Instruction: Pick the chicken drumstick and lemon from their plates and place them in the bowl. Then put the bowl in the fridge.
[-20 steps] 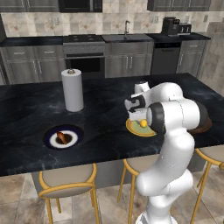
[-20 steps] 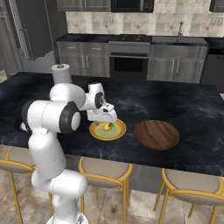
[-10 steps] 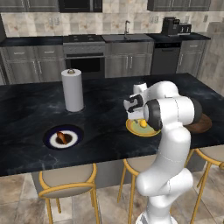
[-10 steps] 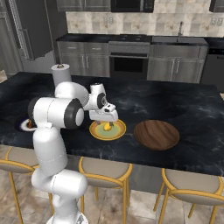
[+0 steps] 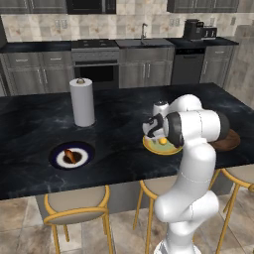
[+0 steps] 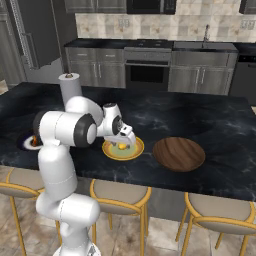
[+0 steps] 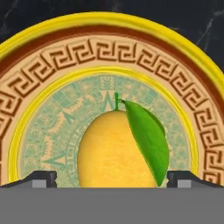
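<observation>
The lemon (image 7: 116, 148), yellow with a green leaf, lies in the middle of the yellow-orange plate (image 7: 109, 26). My gripper (image 7: 113, 179) hangs open just above it, one fingertip (image 7: 41, 178) on each side of the fruit, not touching. From the base I see the gripper (image 5: 158, 136) over the lemon (image 5: 162, 141) on its plate (image 5: 150, 147). The chicken drumstick (image 5: 71, 157) rests on the blue-rimmed plate (image 5: 55, 158) to the left. The wooden bowl (image 6: 178, 153) sits empty to the right of the yellow plate (image 6: 136, 151). The dark fridge (image 6: 40, 35) stands far left.
A paper towel roll (image 5: 82, 101) stands upright on the black island counter (image 5: 30, 129), behind the blue plate. Stools (image 5: 74, 206) line the near edge of the counter. Grey cabinets, an oven and a sink run along the back wall.
The hand has come down a little toward the lemon over the yellow plate. Its jaws stay open. Plates, bowl and food have not moved.
</observation>
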Motion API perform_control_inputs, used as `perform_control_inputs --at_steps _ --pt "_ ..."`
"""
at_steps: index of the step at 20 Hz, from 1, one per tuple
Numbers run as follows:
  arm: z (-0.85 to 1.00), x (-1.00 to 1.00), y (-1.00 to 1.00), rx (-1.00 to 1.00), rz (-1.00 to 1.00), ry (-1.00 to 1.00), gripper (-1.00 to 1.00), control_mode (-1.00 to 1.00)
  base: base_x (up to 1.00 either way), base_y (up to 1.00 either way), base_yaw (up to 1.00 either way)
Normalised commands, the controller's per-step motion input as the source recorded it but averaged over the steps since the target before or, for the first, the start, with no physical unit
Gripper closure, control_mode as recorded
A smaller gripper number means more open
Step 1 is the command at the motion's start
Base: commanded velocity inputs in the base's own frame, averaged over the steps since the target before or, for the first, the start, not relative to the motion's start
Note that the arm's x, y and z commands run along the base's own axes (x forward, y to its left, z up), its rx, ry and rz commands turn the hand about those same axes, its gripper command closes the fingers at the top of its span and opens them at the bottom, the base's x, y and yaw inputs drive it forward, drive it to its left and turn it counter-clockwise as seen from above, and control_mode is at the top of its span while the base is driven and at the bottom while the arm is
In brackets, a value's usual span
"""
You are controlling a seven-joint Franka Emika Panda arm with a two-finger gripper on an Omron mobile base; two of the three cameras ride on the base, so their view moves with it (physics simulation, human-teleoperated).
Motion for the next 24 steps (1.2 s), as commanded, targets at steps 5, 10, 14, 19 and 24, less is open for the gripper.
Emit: perform_control_inputs --at_steps 5,10,14,19,24 --pt "-0.13 0.01 -0.02 0.02 0.0 -0.02 -1.0 -1.0 0.0 0.0 0.0" --pt "-0.12 0.0 -0.01 0.03 0.0 0.0 -1.0 -1.0 0.0 0.0 0.0" --pt "-0.05 0.06 -0.02 0.0 0.0 0.0 1.0 -1.0 0.0 0.0 0.0" --pt "0.0 0.02 -0.08 0.0 0.0 -0.03 1.0 -1.0 0.0 0.0 0.0" --pt "0.02 -0.08 -0.11 0.0 0.04 -0.06 1.0 -1.0 0.0 0.0 0.0"
